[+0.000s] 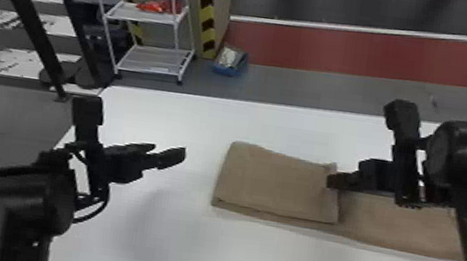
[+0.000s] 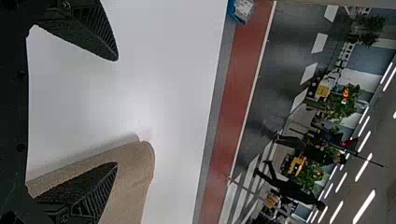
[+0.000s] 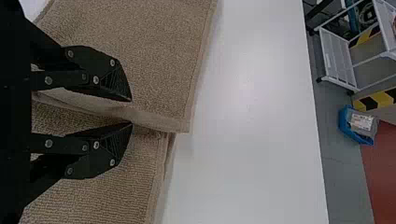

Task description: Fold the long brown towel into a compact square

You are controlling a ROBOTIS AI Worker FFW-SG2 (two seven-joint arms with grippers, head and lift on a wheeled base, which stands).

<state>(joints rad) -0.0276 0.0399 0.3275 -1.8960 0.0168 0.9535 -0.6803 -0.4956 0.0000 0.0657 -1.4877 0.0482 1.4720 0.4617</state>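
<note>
Left gripper (image 2: 116, 111) spread, left of the brown towel (image 1: 396, 227) at the table's (image 1: 194, 256) centre-right, the right gripper (image 3: 132, 112), parted slightly around the flap's edge (image 3: 175, 125), should close to grip it.

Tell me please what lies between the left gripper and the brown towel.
The head view shows a bare stretch of white tabletop between the left gripper and the brown towel.

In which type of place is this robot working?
Probably a large indoor workshop or exhibition hall: beyond the white table there are yellow-and-black striped posts, a wheeled wire shelf rack, and, farther off, rows of ceiling lights.
</note>
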